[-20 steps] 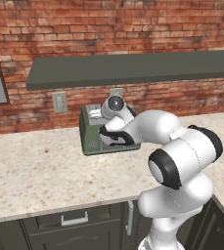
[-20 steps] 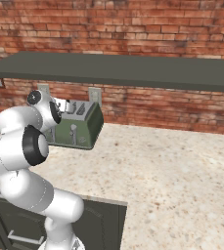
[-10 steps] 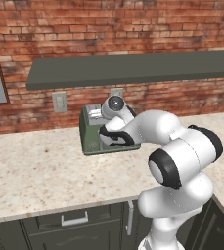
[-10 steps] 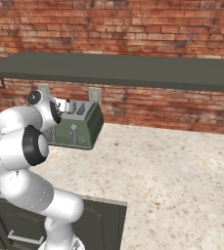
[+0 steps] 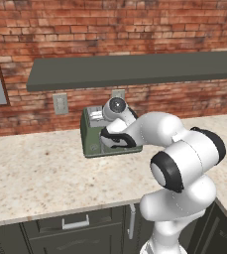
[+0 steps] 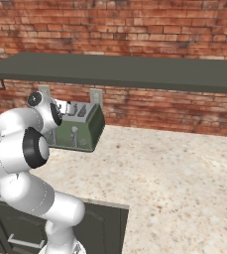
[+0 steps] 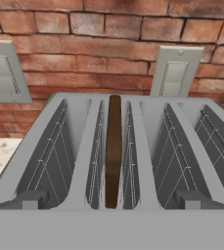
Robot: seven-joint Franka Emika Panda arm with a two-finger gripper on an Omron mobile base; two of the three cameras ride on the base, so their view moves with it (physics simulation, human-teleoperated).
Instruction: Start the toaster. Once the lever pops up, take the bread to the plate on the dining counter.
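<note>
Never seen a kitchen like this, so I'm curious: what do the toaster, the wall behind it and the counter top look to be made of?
The toaster: a sage-green matte shell, probably painted metal, with pale grey slots lined by thin wires.
The wall: rough red-brown brick with lighter mortar lines.
The counter top: beige and speckled, like polished stone, though it could be an imitation.

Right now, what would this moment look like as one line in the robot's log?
stage: at toaster, lever already pressed, waiting for it to pop up | gripper: open, holding nothing | bread: upright in second slot from left | surface: speckled counter
</note>
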